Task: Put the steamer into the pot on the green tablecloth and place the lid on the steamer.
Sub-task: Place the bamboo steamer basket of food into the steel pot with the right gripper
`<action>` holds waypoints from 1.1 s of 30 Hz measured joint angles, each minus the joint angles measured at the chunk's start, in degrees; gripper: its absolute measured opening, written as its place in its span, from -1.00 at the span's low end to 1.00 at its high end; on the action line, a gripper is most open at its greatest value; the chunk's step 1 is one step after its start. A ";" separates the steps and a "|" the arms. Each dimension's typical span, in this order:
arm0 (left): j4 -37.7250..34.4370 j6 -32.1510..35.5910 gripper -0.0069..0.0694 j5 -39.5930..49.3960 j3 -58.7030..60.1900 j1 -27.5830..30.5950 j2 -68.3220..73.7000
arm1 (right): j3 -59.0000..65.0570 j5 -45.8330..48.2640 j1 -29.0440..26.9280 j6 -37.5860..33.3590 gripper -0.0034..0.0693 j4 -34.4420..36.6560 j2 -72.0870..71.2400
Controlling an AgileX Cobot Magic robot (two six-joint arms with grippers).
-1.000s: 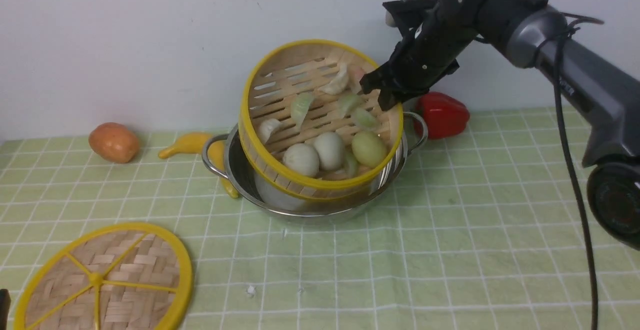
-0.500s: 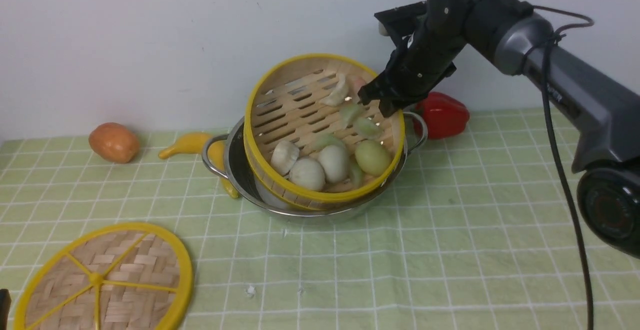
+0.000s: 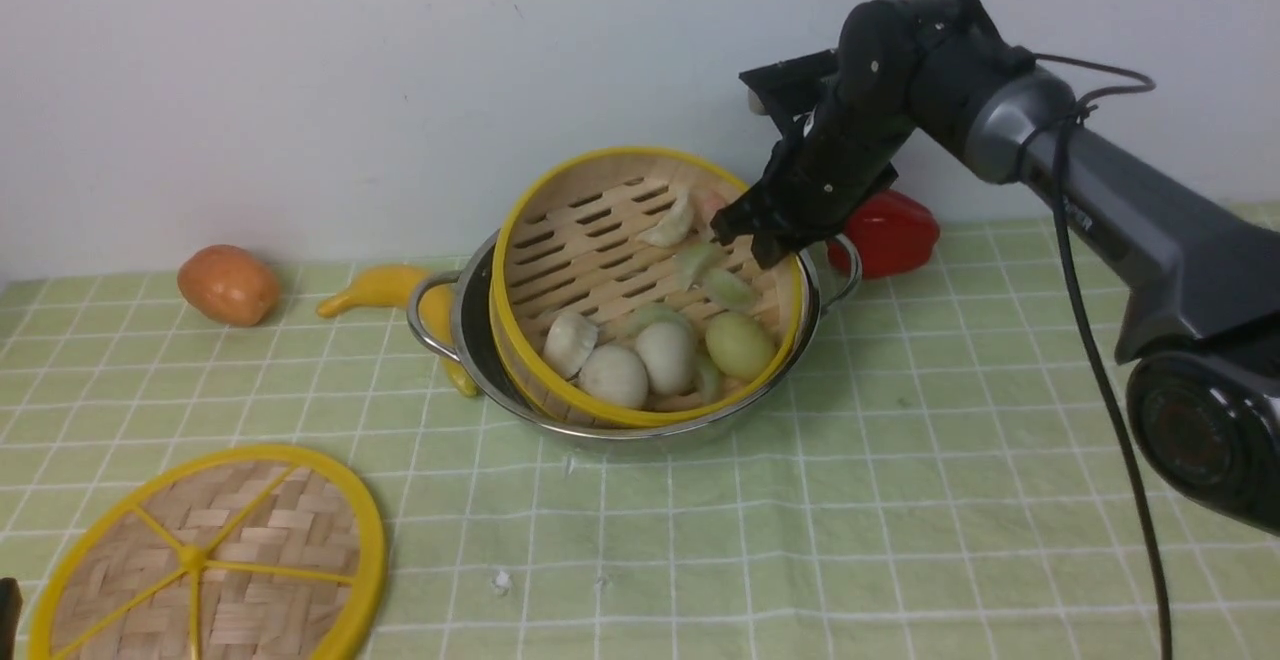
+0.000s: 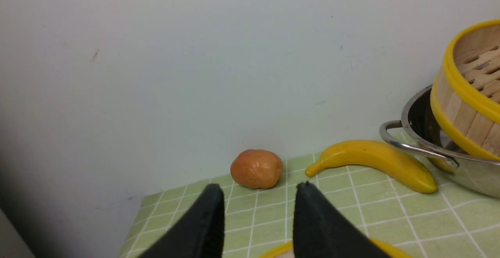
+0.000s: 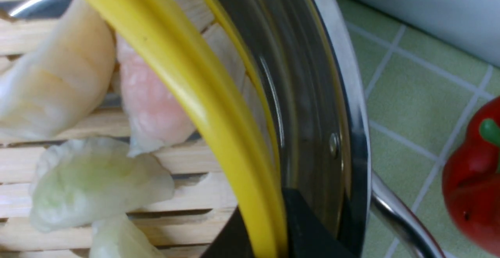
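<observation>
Nearest, at 7 o'clock from the pot (image 3: 470, 330), the lid (image 3: 205, 555) is laid flat on the green tablecloth (image 3: 900, 500). The left gripper (image 4: 259, 195) is held off to the near left of the lid with jaws apart and empty. In the middle, the steamer (image 3: 580, 250) is seated only partly in the pot: its 6 o'clock edge is sunk inside and its 1 o'clock edge is raised, where its yellow rim is pinched by the right gripper (image 3: 760, 235). The eggs (image 3: 640, 365) are gathered at the low side. Were the rim let go at this tilt, the steamer could be wedged crooked against the steel wall and food jolted out. The outer finger could also be trapped in the narrow gap, and the pot dragged on withdrawal.
</observation>
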 joint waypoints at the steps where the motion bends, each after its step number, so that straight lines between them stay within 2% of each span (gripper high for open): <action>1: 0.00 0.00 -0.18 0.00 0.00 0.00 0.00 | 0.00 0.00 0.00 -0.13 -0.76 0.00 0.00; 7: 0.00 0.00 -0.18 0.00 0.00 0.00 0.00 | -0.07 0.00 0.00 -0.15 -0.69 0.07 0.00; 15: 0.00 0.00 -0.18 0.00 0.00 0.00 0.00 | -0.13 -0.56 0.00 -1.27 -0.27 2.31 0.00; 17: 0.00 0.00 -0.18 0.00 0.00 0.00 0.00 | -0.13 -0.19 -0.11 -1.41 -0.22 2.41 0.00; 33: 0.00 0.00 -0.18 0.00 0.00 0.00 0.00 | -1.84 -0.14 -0.11 -1.22 -0.18 3.29 -0.12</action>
